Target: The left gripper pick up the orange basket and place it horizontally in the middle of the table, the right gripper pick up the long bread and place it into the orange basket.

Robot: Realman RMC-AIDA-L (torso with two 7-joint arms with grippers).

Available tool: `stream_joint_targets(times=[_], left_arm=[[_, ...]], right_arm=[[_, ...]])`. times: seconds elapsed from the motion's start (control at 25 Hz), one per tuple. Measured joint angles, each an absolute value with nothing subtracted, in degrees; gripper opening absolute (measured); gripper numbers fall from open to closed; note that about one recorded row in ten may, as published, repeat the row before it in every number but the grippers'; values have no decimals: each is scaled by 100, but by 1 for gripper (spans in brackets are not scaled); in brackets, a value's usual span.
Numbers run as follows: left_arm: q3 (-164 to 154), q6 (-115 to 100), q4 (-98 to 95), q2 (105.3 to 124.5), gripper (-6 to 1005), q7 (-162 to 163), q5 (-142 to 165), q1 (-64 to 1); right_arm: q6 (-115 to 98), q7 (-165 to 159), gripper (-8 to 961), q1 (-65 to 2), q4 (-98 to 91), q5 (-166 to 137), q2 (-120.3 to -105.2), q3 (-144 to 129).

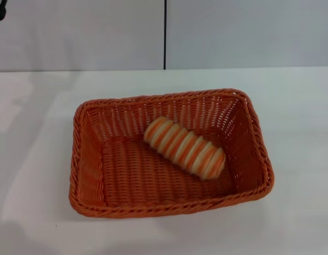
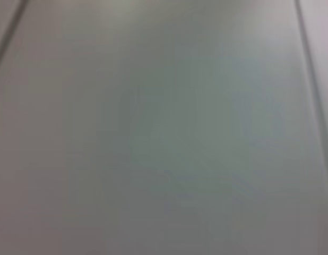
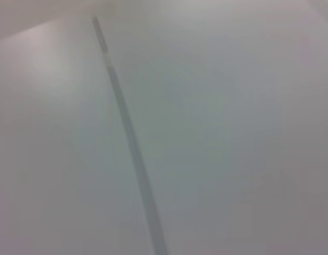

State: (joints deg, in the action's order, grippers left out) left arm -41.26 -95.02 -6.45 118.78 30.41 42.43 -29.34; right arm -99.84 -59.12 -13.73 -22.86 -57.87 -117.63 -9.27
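Jaws of both arms are out of sight, so I cannot tell whether they are open or closed; each wrist view shows only a blurred pale surface with a dark seam. On the tabletop (image 1: 302, 106), the orange basket (image 1: 89, 175) sits lengthwise near the middle. Inside it lies the long bread (image 1: 185, 147), angled across the floor toward the right wall. Behind, a grey wall (image 1: 79, 37) meets the tabletop.
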Motion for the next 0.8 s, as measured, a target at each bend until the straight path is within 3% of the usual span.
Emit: stream_joint_targets(times=[0.32,0.8], left_arm=[[-4021,-9486,-135,11900,742,1804,3863,-3237],[-3422,-9894,301,11909,742,1797,3832,-3159]], right_arm=[[-9563,-3920,621,-1633,-1530,-5733,-11817,57],[-8997,-3624,621,-1947,-1443,-5150,-11838,417]])
